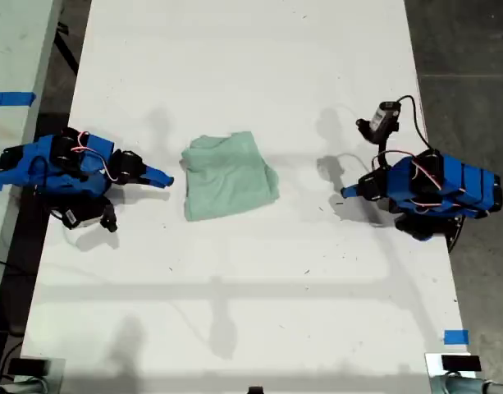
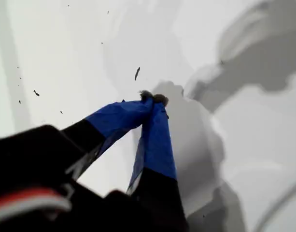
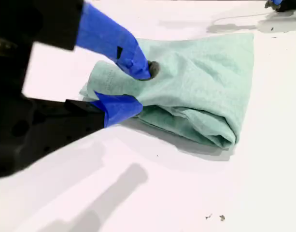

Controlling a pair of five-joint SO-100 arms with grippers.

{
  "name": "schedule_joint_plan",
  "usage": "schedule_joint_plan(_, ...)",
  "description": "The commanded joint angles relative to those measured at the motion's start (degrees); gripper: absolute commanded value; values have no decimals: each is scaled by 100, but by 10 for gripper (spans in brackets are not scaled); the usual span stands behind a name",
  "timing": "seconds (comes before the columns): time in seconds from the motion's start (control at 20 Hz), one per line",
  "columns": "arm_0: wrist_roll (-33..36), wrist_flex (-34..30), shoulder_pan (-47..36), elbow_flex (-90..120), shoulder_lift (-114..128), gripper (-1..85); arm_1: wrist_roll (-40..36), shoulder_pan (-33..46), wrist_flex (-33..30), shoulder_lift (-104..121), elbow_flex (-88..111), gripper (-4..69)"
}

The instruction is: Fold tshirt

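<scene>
Folded tshirt (image 1: pixel 228 176) mid-table (image 1: pixel 251 312). My second gripper (image 3: pixel 138 89) beside it, jaws parted, empty. My first gripper (image 2: pixel 151 100) pinched closed over bare tabletop, well apart.

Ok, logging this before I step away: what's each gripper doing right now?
My first gripper: closed, holding nothing, over bare table.
My second gripper: open, empty, beside the folded tshirt.

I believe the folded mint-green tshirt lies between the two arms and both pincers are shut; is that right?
Not quite: my first pincer is shut, but my second pincer is open, its jaws apart beside the tshirt, as the second wrist view shows. The rest of the statement stands.
</scene>
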Motion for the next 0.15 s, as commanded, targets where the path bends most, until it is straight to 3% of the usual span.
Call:
schedule_joint_plan(0.0, 26, 35, -167, 35, 571, 90, -88, 70, 79, 53, -97, 2)
schedule_joint_plan(0.1, 26, 35, -167, 35, 571, 90, -88, 70, 79, 53, -97, 2)
